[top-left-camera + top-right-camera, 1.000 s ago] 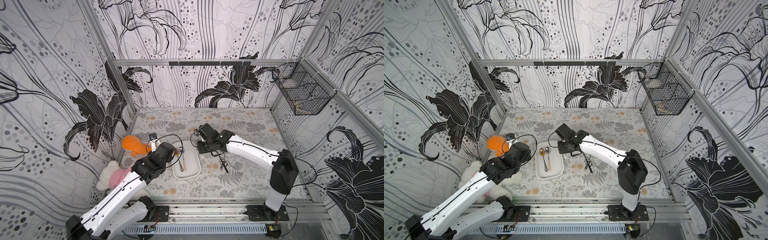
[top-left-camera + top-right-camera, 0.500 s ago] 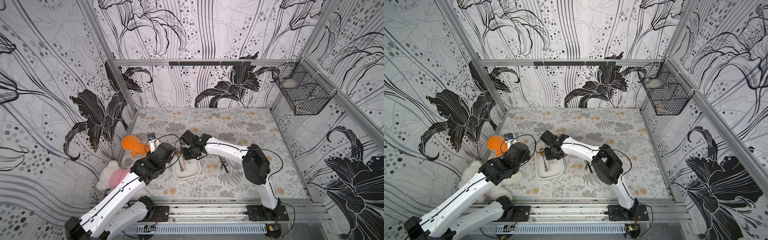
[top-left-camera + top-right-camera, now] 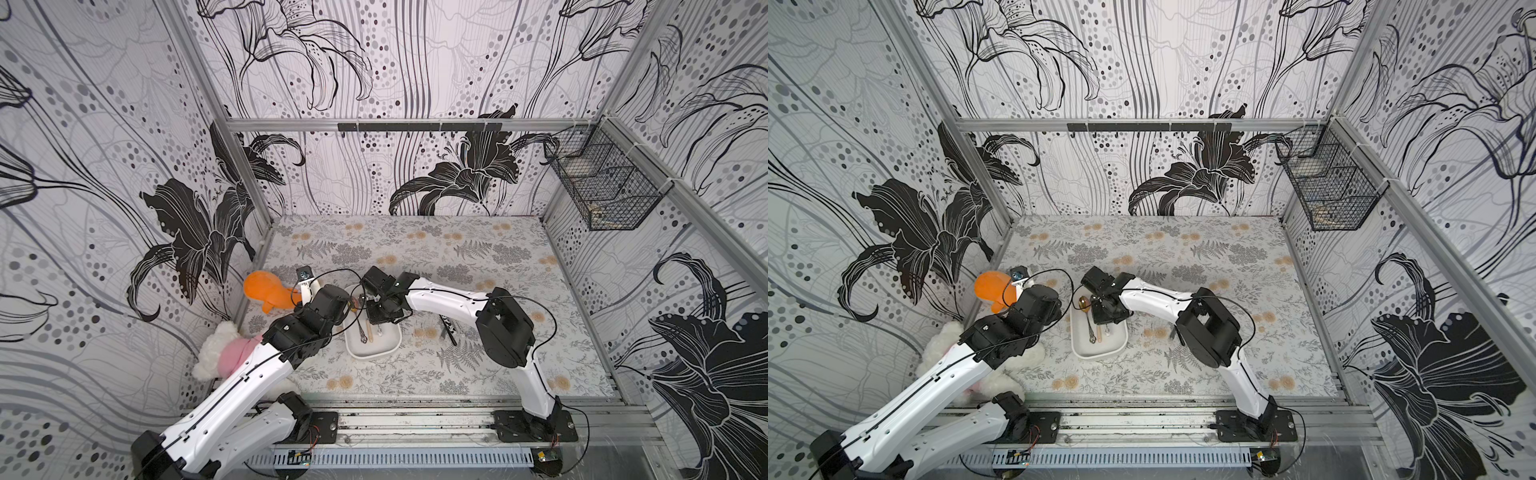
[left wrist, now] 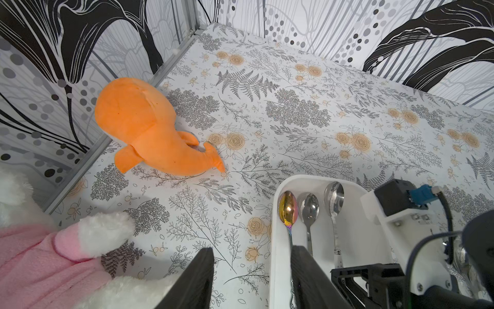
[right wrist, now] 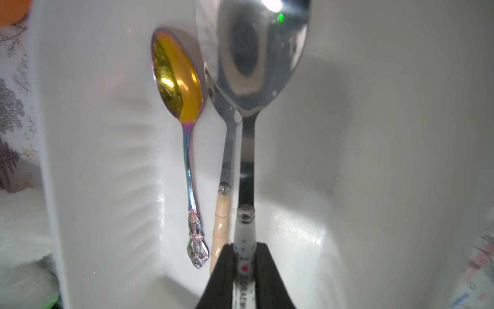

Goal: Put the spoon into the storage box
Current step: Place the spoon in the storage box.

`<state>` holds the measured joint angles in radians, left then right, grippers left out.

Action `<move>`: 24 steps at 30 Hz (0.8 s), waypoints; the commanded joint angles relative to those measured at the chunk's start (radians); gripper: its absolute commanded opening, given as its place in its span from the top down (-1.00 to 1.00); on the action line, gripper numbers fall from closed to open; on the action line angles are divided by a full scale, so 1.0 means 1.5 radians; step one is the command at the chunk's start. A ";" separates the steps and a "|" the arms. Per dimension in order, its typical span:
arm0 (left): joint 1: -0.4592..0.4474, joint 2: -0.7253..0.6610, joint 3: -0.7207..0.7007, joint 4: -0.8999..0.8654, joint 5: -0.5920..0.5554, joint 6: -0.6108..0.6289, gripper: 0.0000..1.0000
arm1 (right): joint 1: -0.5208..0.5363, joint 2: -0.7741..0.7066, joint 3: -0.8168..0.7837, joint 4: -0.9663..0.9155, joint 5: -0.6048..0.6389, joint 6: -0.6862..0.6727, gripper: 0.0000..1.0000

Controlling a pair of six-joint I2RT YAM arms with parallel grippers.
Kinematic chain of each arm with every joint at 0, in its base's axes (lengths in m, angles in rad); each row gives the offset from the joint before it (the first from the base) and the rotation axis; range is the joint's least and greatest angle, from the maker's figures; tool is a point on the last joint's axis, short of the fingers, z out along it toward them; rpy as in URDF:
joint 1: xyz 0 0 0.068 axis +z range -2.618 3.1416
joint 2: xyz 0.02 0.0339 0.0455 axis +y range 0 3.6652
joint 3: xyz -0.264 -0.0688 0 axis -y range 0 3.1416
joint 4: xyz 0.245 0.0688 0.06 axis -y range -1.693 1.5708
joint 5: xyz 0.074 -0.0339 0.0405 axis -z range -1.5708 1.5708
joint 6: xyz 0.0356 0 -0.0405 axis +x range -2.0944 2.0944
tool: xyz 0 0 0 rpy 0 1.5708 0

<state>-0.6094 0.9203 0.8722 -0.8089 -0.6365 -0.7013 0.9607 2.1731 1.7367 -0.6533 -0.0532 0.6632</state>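
Right wrist view: the right gripper (image 5: 244,252) is pinched narrow on the white printed handle of the steel spoon (image 5: 248,128), so the bowl leads into the white storage box (image 5: 374,133). The spoon runs parallel beside a bamboo-handled spoon (image 5: 223,214) and an iridescent teaspoon (image 5: 187,112), probably so they nest. Whether it touches the floor I cannot tell. The left gripper (image 4: 251,248) stands half open and empty, held high to the left of the box.

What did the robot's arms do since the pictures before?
The right claw swung across to its left, carrying the spoon, and now holds it low in the box, shut on its handle. Nothing was let go. The left claw, the gold spoon and the orange toy stayed put.
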 commanded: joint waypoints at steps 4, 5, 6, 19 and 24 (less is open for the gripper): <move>0.002 0.005 -0.006 0.010 -0.008 -0.001 -0.06 | 0.000 0.031 -0.010 0.012 0.002 0.015 0.71; 0.002 0.006 -0.006 0.010 -0.008 -0.001 -0.06 | 0.000 0.034 -0.009 0.011 0.003 0.015 0.71; 0.003 0.004 -0.006 0.010 -0.008 -0.001 -0.06 | 0.000 0.037 -0.007 0.009 0.003 0.015 0.69; 0.003 0.007 -0.006 0.011 -0.007 -0.001 -0.07 | 0.000 0.016 0.001 0.006 0.018 -0.003 0.43; 0.002 0.008 -0.006 0.012 0.000 -0.002 -0.09 | -0.001 -0.071 -0.007 0.013 0.069 -0.041 0.38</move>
<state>-0.6094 0.9283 0.8722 -0.8089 -0.6357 -0.7013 0.9607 2.1891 1.7283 -0.6353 -0.0196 0.6483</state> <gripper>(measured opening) 0.543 0.305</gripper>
